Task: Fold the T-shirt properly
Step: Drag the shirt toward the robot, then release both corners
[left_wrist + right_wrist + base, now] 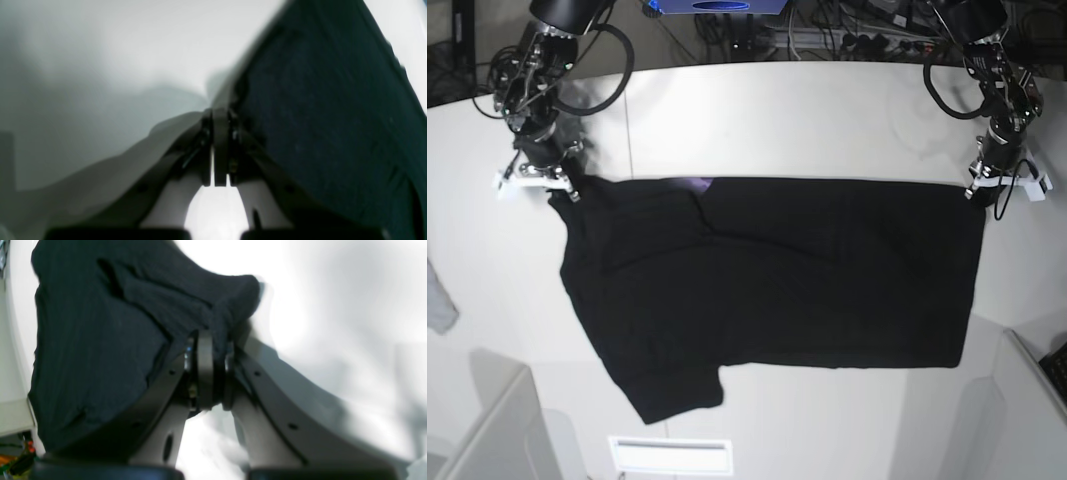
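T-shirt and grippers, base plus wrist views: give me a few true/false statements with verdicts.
1. The T-shirt lies spread on the white table. True.
2. The right gripper is open above the cloth. False: it is shut on the T-shirt.
3. The left gripper is closed at the shirt's edge. True.
4. Both grippers hold the near edge. False: only the right one grips a far corner.
5. The shirt is already folded into a small square. False: it is spread wide.
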Action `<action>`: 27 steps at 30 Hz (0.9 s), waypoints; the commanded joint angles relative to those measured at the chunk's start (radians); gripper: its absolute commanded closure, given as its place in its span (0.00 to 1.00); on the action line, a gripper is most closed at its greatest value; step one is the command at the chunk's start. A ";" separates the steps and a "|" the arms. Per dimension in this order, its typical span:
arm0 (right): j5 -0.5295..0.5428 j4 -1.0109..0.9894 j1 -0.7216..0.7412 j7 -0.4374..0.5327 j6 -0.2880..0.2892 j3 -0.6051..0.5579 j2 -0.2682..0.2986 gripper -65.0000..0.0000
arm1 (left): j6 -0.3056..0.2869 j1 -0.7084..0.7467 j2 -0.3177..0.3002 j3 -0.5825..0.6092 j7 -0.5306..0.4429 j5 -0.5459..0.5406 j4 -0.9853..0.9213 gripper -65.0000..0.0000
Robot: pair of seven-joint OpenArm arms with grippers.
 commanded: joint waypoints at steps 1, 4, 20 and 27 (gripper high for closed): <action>-0.020 0.003 -0.006 -0.035 -0.009 0.000 0.003 1.00 | 0.001 0.004 -0.009 -0.001 0.012 0.003 0.009 1.00; -0.020 0.011 -0.013 -0.037 -0.009 0.019 0.002 1.00 | 0.001 0.007 -0.011 -0.001 0.016 0.003 0.012 1.00; -0.013 0.195 -0.190 -0.043 -0.011 0.066 0.000 1.00 | 0.001 0.237 -0.027 -0.001 0.016 0.000 0.210 1.00; -0.016 0.197 -0.188 -0.043 -0.009 0.059 0.002 1.00 | 0.006 0.228 -0.027 -0.002 0.016 -0.005 0.209 1.00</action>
